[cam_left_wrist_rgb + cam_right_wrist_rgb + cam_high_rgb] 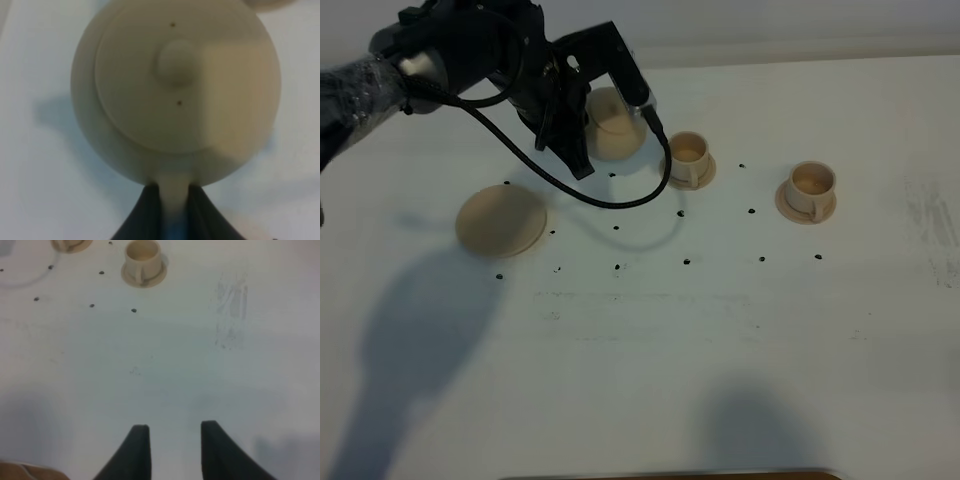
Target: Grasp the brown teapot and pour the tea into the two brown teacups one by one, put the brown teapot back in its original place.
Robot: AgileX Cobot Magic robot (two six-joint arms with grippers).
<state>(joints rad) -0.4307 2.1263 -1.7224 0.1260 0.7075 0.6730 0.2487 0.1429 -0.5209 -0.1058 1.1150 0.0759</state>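
The left fingers [145, 215] clamp the brown teapot [613, 128] by its handle [174, 192] (a teacup [689, 158] just beside it); the right fingers [137, 450] stand apart over the counter [175, 365].

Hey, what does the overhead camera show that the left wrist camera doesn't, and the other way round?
Only the exterior high view: the round disc, bare, plus the left-hand teacup and the right-hand teacup, each seen whole. Only the left wrist view: the lid knob from above, and the left gripper shut on the handle. Both: the brown teapot.
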